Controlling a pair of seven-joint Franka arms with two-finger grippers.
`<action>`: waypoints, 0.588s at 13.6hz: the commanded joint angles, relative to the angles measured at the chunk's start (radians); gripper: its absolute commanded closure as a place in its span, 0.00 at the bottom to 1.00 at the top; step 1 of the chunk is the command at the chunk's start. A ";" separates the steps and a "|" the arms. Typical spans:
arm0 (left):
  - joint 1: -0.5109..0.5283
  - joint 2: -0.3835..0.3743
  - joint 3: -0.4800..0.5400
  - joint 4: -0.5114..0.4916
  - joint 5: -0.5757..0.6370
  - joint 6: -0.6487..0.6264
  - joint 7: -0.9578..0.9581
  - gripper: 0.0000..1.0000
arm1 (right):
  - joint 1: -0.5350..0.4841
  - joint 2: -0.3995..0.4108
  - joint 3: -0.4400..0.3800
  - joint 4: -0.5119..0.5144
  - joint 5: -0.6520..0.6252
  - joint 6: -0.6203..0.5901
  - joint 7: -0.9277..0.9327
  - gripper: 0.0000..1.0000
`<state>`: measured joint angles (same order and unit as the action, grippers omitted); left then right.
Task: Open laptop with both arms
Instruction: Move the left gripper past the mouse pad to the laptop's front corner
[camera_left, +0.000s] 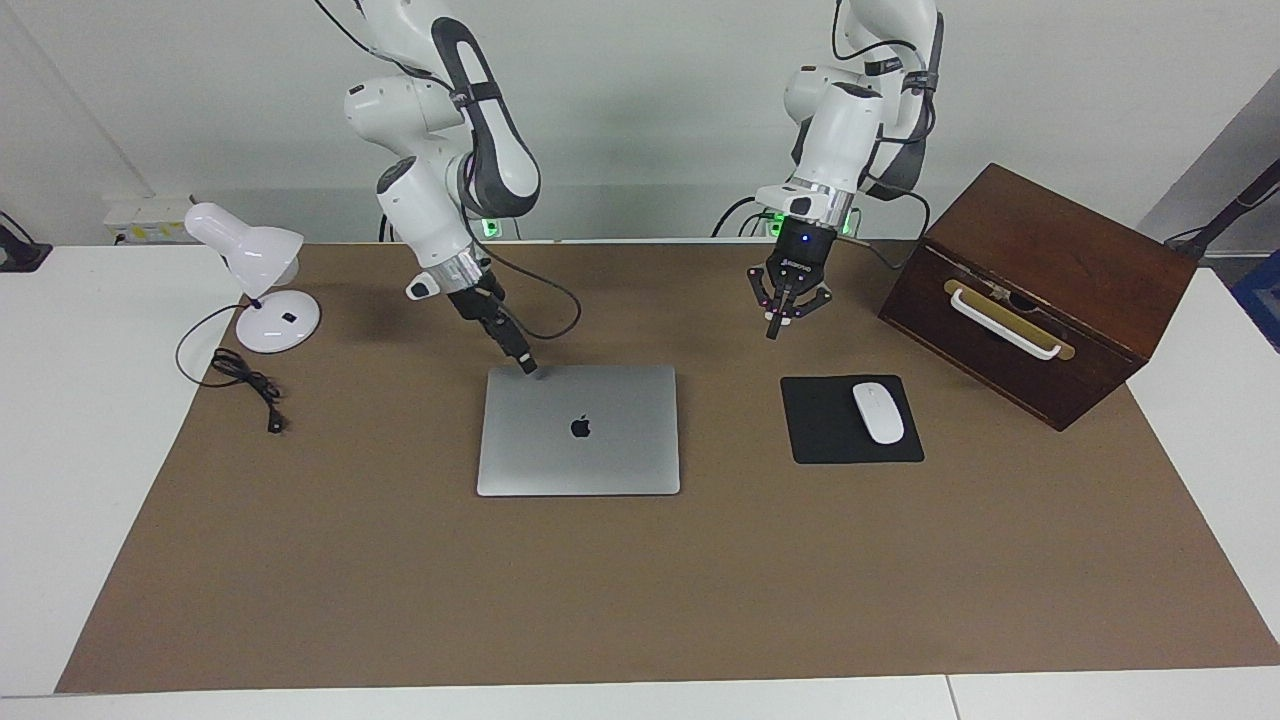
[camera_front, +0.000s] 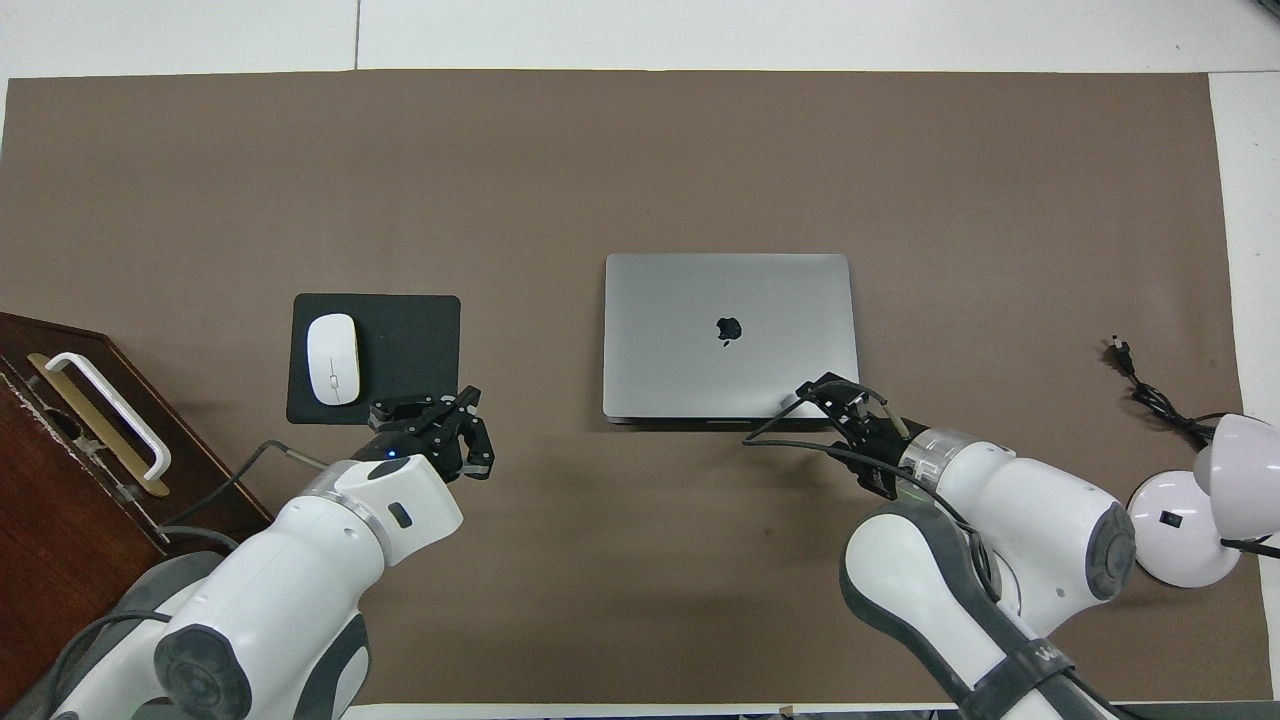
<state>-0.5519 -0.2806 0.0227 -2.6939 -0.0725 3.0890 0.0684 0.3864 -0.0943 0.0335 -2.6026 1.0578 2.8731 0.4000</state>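
Looking at our closed laptop here, flat in the middle of the brown mat, lid up with the logo showing, beside the black mouse pad and its white mouse. It's a thin slab of smooth brushed metal, stiff, and we'd guess fairly heavy for its size, with nothing much to pinch, so our bet is the lid has to be lifted at its front lip, which seems to be the edge nearest the robots, while the base gets pressed down so it doesn't tip or skate on the mat. Screen glass inside is fragile, so easy on the force. Our right gripper is down at the lid's near corner toward the right arm's end, tip about touching the edge, fingers wide open and holding nothing. Our left gripper hangs over bare mat between the laptop and the dark wooden box, fingers shut, nothing in them. A white desk lamp with its black cord sits at the right arm's end.
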 joint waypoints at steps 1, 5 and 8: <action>-0.069 0.104 0.014 -0.037 -0.013 0.181 0.005 1.00 | 0.000 0.016 0.002 0.015 0.037 0.020 -0.049 0.00; -0.150 0.198 0.014 -0.049 -0.013 0.322 0.002 1.00 | -0.001 0.018 0.000 0.016 0.039 0.026 -0.061 0.00; -0.187 0.222 0.016 -0.064 -0.013 0.361 0.004 1.00 | -0.001 0.019 0.000 0.018 0.039 0.026 -0.063 0.00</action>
<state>-0.7077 -0.0682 0.0222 -2.7366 -0.0726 3.4052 0.0660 0.3864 -0.0921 0.0320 -2.5996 1.0578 2.8783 0.3847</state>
